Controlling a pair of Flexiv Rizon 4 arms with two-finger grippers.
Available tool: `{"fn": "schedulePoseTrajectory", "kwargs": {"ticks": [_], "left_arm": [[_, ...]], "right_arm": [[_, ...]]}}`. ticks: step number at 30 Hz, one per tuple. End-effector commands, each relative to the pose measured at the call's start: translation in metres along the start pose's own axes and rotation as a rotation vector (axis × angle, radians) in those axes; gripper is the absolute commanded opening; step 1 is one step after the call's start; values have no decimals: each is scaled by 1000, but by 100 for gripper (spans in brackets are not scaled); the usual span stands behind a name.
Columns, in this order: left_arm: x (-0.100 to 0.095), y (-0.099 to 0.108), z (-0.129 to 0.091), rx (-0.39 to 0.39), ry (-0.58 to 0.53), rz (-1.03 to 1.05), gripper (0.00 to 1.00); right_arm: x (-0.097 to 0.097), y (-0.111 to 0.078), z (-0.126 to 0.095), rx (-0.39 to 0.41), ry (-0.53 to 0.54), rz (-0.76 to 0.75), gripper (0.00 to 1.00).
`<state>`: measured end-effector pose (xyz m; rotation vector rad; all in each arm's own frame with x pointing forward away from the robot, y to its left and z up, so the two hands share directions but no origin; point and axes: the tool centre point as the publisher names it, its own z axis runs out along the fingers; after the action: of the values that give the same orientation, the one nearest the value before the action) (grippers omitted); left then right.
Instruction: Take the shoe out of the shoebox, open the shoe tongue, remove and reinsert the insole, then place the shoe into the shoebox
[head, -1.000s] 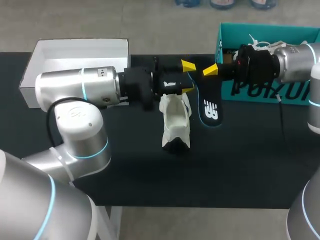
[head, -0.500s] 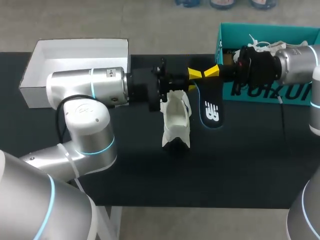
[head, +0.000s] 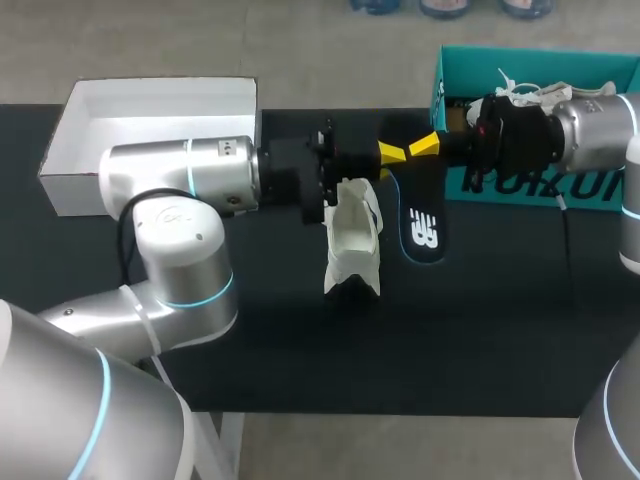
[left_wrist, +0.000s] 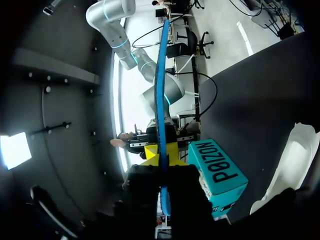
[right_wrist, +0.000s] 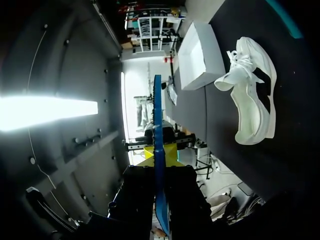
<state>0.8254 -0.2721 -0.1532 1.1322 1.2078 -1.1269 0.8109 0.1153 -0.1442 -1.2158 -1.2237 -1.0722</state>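
The black insole (head: 422, 222) with a blue rim is gripped at its upper end, its logo end lower, beside the white shoe (head: 352, 240). My left gripper (head: 388, 152) comes in from the left and is shut on the insole. My right gripper (head: 422, 147) faces it and is also shut on the insole. In the left wrist view the insole's blue edge (left_wrist: 161, 75) runs out between the dark fingers of my left gripper (left_wrist: 163, 177). The right wrist view shows the same edge (right_wrist: 157, 115) in my right gripper (right_wrist: 160, 175), with the shoe (right_wrist: 250, 100) standing on its sole.
The teal shoebox (head: 470, 75) stands at the back right, behind my right arm. A white box (head: 150, 105) sits at the back left, partly behind my left arm. The black table (head: 300, 350) has free room in front of the shoe.
My left gripper moved right to the insole's upper end and closed on it. The right gripper kept its hold and hardly moved. The shoe stayed put.
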Motion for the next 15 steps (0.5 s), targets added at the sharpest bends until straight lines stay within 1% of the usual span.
{"fn": "schedulePoseTrajectory", "kwargs": {"ticks": [1, 2, 3, 4, 5, 10, 15], "left_arm": [[3, 0, 4, -5, -2, -6, 0], [3, 0, 4, -5, -3, -9, 0], [3, 0, 4, -5, -4, -11, 0], [4, 0, 4, -5, -4, -13, 0], [4, 0, 4, -3, -4, -17, 0], [5, 1, -1, -5, -1, -35, 0], [-1, -1, -8, -8, 7, -47, 0]], "right_arm": [[0, -1, 0, -4, 3, 6, 0], [0, -1, -1, -4, 3, 7, 1], [-1, 0, -1, -4, 2, 8, 33], [-1, 1, -3, -5, 1, 8, 71], [-1, 1, -4, -8, 0, 9, 100], [-4, 7, -20, -41, -21, 8, 100], [-12, 14, -40, -28, -73, -1, 100]]}}
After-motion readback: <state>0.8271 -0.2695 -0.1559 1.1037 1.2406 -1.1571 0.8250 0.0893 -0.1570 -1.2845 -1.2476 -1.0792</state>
